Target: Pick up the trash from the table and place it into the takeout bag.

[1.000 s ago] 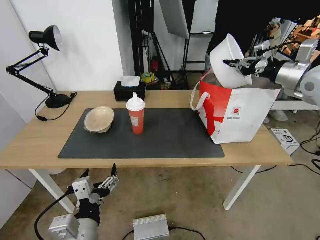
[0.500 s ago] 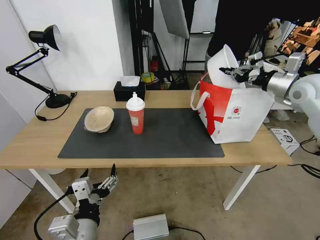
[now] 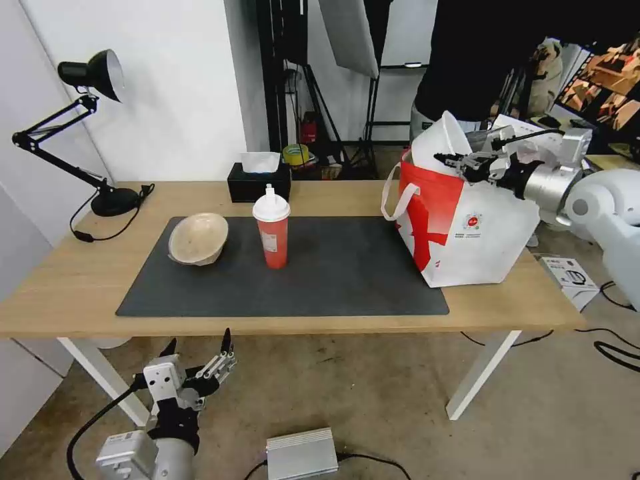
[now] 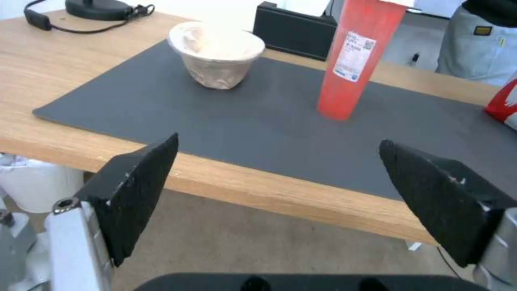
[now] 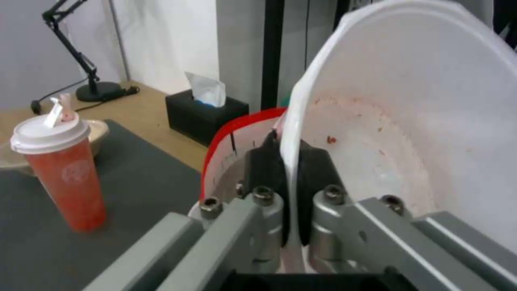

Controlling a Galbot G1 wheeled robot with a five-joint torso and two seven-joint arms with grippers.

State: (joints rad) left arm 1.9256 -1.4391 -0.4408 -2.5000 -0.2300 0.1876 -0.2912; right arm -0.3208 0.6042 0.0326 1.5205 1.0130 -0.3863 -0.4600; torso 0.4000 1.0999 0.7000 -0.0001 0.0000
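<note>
Head view, right end effector: the white bowl is being gripped by its rim, tilted, partly inside the bag at the desk's right end.
Head view, left end effector: being held open below the desk edge.
Left wrist view: pulp bowl and cup are sitting on the mat.
Right wrist view: fingers are just starting to open on the bowl rim.

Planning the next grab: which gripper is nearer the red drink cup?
Left. The left gripper hangs open below the table's near edge, in front of the red drink cup; the right gripper is over at the takeout bag.
</note>
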